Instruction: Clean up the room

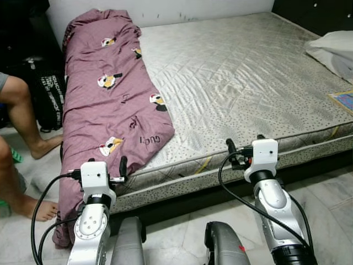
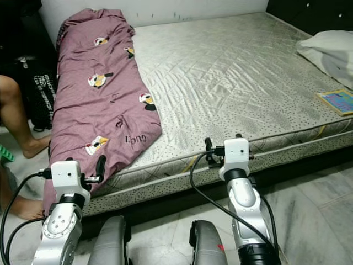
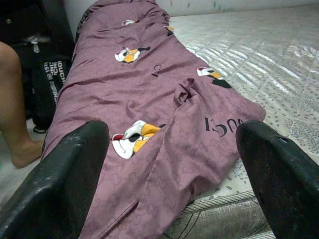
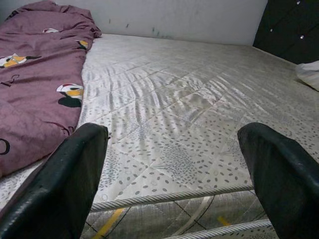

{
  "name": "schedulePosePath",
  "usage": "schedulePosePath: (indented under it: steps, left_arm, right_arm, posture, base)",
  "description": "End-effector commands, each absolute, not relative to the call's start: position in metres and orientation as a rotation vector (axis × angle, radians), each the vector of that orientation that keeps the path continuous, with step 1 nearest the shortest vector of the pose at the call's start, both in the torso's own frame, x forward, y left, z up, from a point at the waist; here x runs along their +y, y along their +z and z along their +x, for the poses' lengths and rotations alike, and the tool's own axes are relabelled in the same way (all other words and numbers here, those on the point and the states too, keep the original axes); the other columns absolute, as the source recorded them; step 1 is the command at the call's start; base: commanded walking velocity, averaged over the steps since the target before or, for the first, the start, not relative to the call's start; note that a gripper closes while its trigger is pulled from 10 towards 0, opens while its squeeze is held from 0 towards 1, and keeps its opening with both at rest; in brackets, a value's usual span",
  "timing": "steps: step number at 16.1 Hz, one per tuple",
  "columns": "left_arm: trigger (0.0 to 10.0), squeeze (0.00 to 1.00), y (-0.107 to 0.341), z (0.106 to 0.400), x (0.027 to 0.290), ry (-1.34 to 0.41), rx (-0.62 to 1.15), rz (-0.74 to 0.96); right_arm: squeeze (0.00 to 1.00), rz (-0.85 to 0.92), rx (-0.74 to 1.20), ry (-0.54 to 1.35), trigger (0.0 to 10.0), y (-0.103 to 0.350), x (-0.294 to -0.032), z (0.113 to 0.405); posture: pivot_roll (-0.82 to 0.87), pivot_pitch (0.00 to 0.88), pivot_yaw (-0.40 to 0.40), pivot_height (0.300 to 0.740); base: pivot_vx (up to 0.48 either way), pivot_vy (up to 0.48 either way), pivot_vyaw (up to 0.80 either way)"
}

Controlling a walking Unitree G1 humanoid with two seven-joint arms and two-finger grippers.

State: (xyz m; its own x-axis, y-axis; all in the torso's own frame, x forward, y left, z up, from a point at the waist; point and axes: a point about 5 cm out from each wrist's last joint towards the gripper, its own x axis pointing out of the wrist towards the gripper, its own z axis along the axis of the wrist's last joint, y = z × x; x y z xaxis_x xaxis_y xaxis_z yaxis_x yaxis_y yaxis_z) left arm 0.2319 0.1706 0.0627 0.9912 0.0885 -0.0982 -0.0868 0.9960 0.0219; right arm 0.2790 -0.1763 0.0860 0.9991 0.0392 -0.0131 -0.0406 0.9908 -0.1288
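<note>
Both arms raised at the near mattress (image 1: 231,83) edge, left gripper (image 3: 172,164) and right gripper (image 4: 174,169) spread wide, the left facing the purple blanket (image 1: 110,94), the right the bare mattress

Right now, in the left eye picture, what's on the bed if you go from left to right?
Purple blanket → bare mattress → white pillow and a colourful book at the right edge.

I count one crumpled mauve cartoon-print quilt (image 1: 110,94), one bare silver quilted mattress (image 1: 242,77), one white pillow (image 1: 333,49) far right, one blue picture book (image 1: 345,100), one black bag (image 1: 47,96) far left
</note>
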Motion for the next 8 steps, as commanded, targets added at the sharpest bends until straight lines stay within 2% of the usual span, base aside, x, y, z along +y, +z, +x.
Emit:
schedulePosePath:
  steps: [1, 5, 7, 8]
  left_arm:
    - [10.0, 0.00, 0.0639, 0.2322, 0.1727, 0.094, 0.101, 0.018]
    - [10.0, 0.00, 0.0638, 0.2325, 0.1730, 0.098, 0.103, 0.014]
    - [10.0, 0.00, 0.0629, 0.2354, 0.1707, 0.071, 0.106, -0.012]
    - [10.0, 0.00, 0.0619, 0.2360, 0.1702, 0.068, 0.112, -0.012]
  right_arm:
    - [0.00, -0.121, -0.003, 0.042, 10.0, 0.0893, -0.1755, 0.2807]
    - [0.00, -0.121, -0.004, 0.044, 10.0, 0.0896, -0.1754, 0.2813]
    - [0.00, -0.161, -0.015, 0.072, 10.0, 0.0909, -0.1742, 0.2832]
    - [0.00, -0.157, -0.014, 0.070, 10.0, 0.0907, -0.1742, 0.2832]
  posture:
    - [0.00, 0.000, 0.030, 0.612]
    - [0.00, 0.000, 0.029, 0.612]
    - [-0.01, 0.000, 0.033, 0.612]
    - [-0.01, 0.000, 0.033, 0.612]
  base:
    - [0.000, 0.000, 0.00]
    - [0.000, 0.000, 0.00]
    - [0.000, 0.000, 0.61]
    - [0.000, 0.000, 0.00]
